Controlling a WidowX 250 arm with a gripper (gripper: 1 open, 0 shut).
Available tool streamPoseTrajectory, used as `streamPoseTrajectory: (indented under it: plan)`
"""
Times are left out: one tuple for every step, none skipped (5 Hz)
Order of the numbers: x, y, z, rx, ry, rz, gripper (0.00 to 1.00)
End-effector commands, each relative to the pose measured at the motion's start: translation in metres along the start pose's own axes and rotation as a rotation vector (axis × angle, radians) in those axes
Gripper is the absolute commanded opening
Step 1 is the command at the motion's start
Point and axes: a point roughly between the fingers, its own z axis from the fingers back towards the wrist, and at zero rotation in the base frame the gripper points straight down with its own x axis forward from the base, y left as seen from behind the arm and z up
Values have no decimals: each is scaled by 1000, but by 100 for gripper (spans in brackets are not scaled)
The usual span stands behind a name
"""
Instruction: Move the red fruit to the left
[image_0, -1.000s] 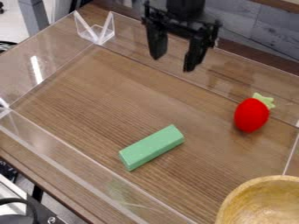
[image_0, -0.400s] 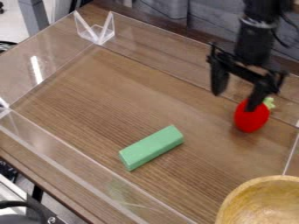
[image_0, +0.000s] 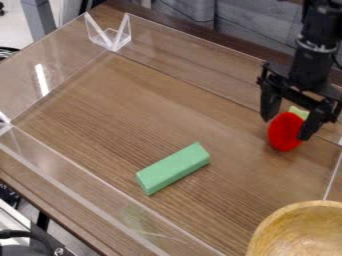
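Observation:
The red fruit (image_0: 285, 131), a small toy strawberry, sits on the wooden table at the right side. My gripper (image_0: 294, 112) hangs straight over it, open, with one black finger (image_0: 270, 102) to the strawberry's left and the other at its upper right. The fingers straddle the top of the fruit and leave its leafy cap in view. Nothing is gripped.
A flat green block (image_0: 174, 167) lies in the lower middle of the table. Clear acrylic walls (image_0: 40, 75) ring the work area, with a right wall edge near the fruit. A wooden bowl rim (image_0: 301, 232) shows at the bottom right corner.
The gripper travelled from the back middle of the table to the right and down, ending over the strawberry. It stayed open. The fruit and the green block have not moved.

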Motion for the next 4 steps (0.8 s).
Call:
streamPoseTrajectory:
  plan:
    - [17,-6,13,3,-73,-20,100]
    - [20,-7,7,9,-72,-19,100]
    - [23,-7,3,14,-68,-19,100]
    - [25,-7,0,17,-67,-19,100]
